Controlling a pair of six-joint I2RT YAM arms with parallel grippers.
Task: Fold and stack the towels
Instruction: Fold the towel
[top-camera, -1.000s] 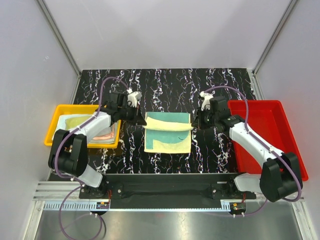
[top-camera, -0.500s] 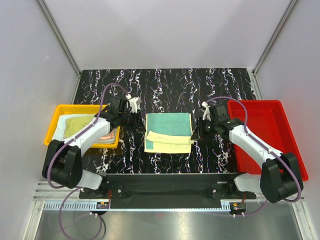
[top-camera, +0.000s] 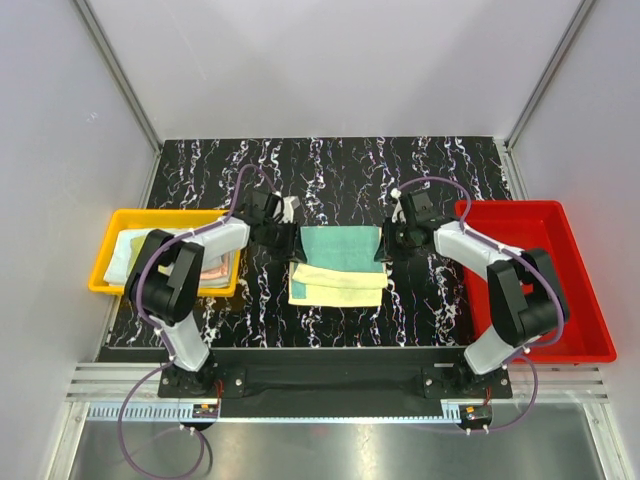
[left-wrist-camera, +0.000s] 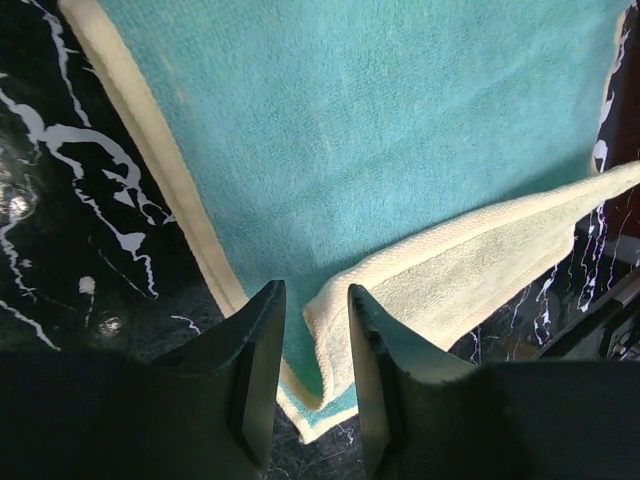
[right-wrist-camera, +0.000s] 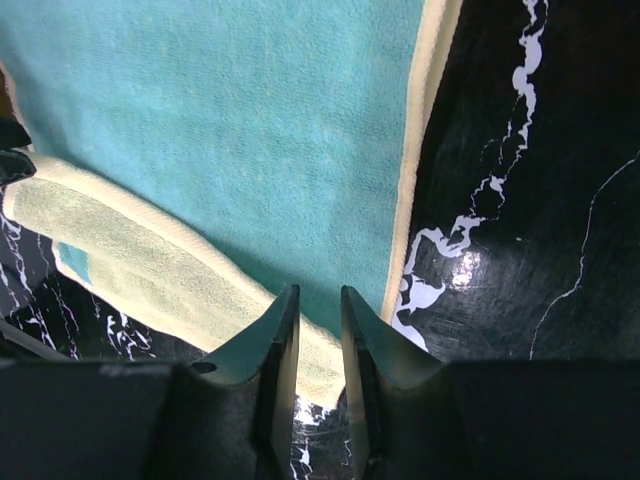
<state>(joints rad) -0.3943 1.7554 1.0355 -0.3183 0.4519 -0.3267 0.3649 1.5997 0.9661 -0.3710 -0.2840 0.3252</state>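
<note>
A towel (top-camera: 340, 248), teal with a cream border, lies flat at the table's middle. Its near part is folded over and shows a pale yellow side (top-camera: 337, 285). My left gripper (top-camera: 288, 237) is at the towel's left edge. In the left wrist view (left-wrist-camera: 312, 300) its jaws stand apart with nothing between them, just above the yellow flap's edge (left-wrist-camera: 470, 270). My right gripper (top-camera: 388, 243) is at the towel's right edge. In the right wrist view (right-wrist-camera: 318, 295) its jaws stand narrowly apart over the yellow flap's edge, holding nothing.
A yellow tray (top-camera: 110, 225) at the left holds folded towels (top-camera: 165, 252). A red tray (top-camera: 505, 207) stands at the right. The black marbled table (top-camera: 330, 170) runs behind the towel to the white back wall.
The fold was laid down: the towel went from held up between the grippers to lying flat. Both grippers moved down and let go.
</note>
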